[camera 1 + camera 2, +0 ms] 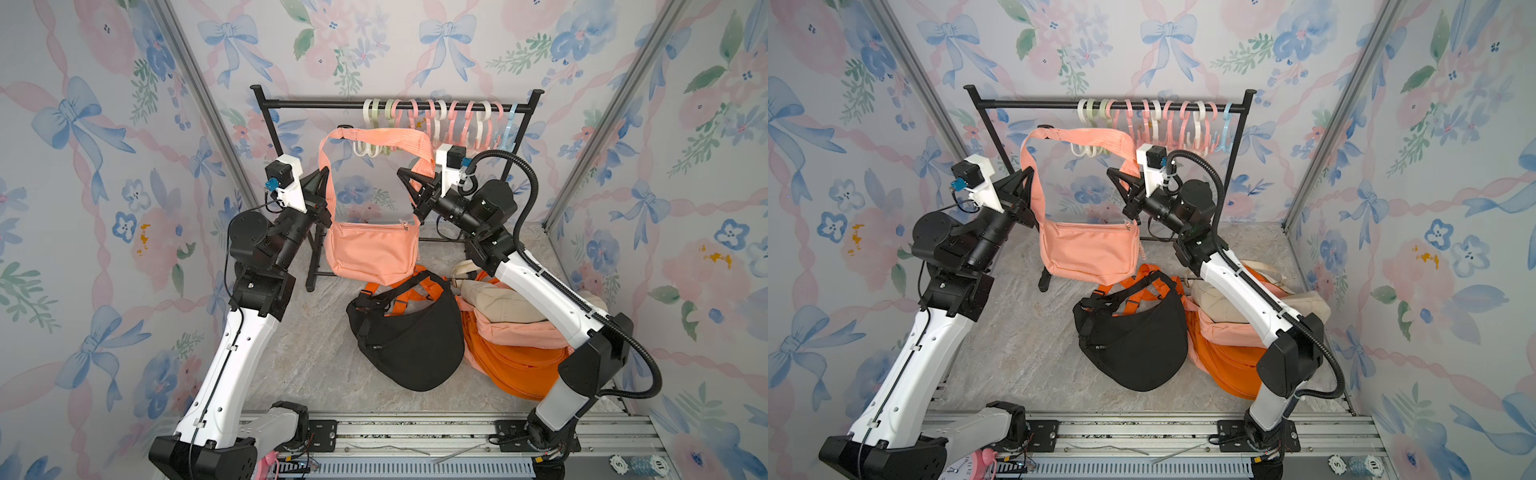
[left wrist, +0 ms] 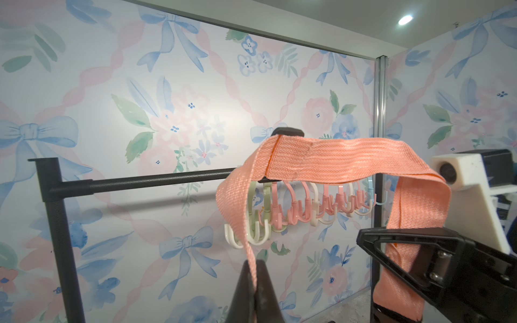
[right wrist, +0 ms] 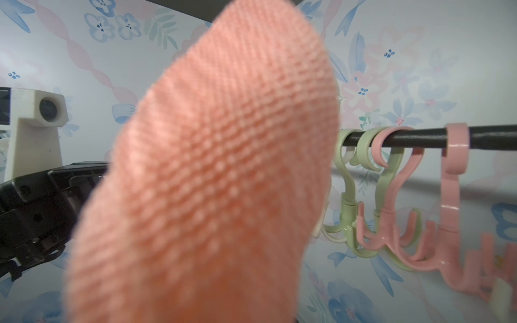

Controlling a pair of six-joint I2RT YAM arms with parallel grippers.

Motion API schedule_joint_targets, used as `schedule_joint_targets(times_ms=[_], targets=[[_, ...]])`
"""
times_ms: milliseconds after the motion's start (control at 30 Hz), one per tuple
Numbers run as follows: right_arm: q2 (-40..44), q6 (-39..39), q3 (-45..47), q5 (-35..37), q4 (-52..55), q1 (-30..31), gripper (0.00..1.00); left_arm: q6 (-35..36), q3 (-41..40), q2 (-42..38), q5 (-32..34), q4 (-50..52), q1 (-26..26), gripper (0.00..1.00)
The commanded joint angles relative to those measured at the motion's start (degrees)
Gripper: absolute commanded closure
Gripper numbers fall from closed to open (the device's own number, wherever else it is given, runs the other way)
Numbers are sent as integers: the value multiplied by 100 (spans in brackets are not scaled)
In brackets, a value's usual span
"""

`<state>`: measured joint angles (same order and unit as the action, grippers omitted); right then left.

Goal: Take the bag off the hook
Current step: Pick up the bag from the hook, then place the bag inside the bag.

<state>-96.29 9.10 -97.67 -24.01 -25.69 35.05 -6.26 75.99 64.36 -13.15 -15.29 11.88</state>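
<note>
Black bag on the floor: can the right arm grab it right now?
Probably not yet. The right gripper is shut on the peach strap. The black bag lies uncovered near that arm, so after letting go it likely could.

The hanging bag (image 1: 370, 249) and its ribbed strap (image 2: 335, 162) are salmon pink. The hooks (image 3: 451, 181) are pink, green, cream and pale blue. The walls (image 1: 83, 166) carry watercolour bows and flowers.

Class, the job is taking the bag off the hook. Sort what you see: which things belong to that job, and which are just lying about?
In the job: peach bag, hanging by its strap; black buckle on the strap; left gripper and right gripper, both shut on the strap.

Lying about: black bag, orange bag, beige bag; pastel hooks on the rail; poker chips.
</note>
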Motion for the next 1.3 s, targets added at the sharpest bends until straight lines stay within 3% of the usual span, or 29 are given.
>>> schedule_joint_targets(times_ms=[0, 367, 733, 1067, 1267], targets=[[506, -529, 298, 195, 175, 135, 100, -39, -150, -202, -305, -188, 77, 100], [1883, -975, 1207, 548, 794, 346, 100, 295, -394, -747, -516, 559, 528, 100], [3477, -1080, 2346, 1126, 1309, 503, 100, 451, -1329, -1626, -699, 695, 1286, 100], [4531, -1187, 2555, 1405, 2911, 608, 100, 833, -2345, -2693, -356, 1115, 2115, 100], [5008, -954, 2998, 1950, 3387, 622, 100, 291, -2932, -3300, -238, 1525, 2126, 100]])
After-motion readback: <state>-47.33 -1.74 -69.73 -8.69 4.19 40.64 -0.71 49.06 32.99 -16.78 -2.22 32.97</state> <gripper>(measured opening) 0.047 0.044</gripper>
